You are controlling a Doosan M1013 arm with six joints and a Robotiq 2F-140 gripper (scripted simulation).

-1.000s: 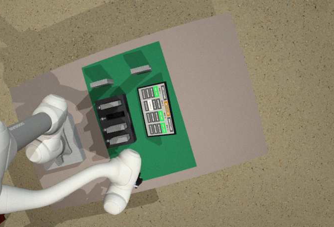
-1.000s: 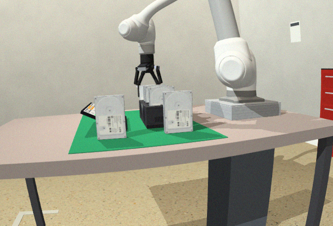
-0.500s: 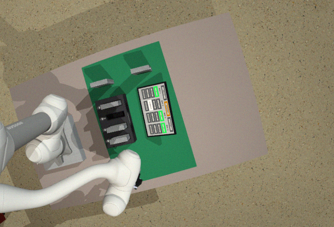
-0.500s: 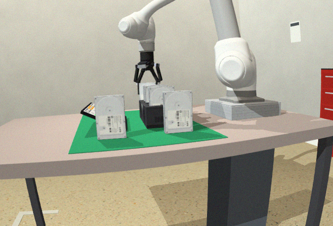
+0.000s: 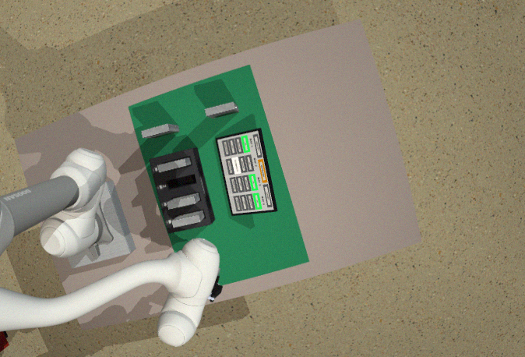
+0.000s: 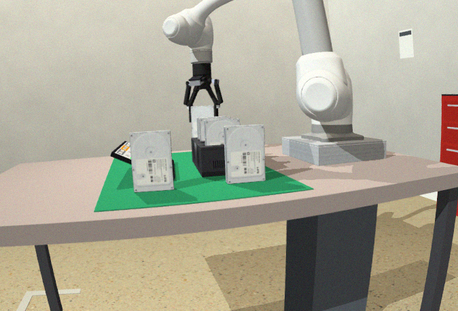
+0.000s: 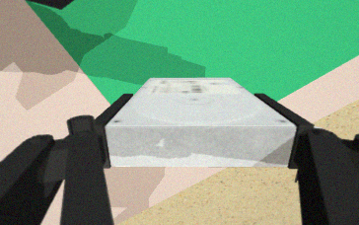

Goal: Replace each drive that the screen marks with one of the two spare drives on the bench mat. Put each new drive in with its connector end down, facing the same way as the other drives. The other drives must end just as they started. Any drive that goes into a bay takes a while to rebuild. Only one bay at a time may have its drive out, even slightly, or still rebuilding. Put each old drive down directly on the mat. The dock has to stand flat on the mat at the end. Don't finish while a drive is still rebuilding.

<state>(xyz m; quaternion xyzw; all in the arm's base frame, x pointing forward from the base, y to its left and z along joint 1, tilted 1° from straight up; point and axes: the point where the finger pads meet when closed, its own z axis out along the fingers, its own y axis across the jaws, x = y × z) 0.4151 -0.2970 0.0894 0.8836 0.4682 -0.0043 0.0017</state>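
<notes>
From here, the gripper [image 6: 202, 114] [image 7: 192, 108] has a drive [image 6: 202, 121] [image 7: 201, 145] pinched between its fingers, the mat [image 5: 267, 239] [image 6: 115, 197] [image 7: 276, 44] below it.

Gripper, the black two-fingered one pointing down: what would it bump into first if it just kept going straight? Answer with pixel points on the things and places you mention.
The silver-white drive [image 6: 201, 126] [image 7: 199, 111] held in the black gripper [image 5: 216, 290] [image 6: 203, 114] [image 7: 192, 108] would probably touch first, landing on the flat green mat [image 5: 267, 248] [image 6: 114, 199] [image 7: 256, 39], though depth near its edge is unclear.

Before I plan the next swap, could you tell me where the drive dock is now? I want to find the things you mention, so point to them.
In the top view, the dock [image 5: 202, 185] [image 6: 213, 159] sits left of the screen [image 5: 232, 214] [image 6: 121, 157], on the green mat [image 5: 271, 248] [image 6: 115, 202].
</notes>
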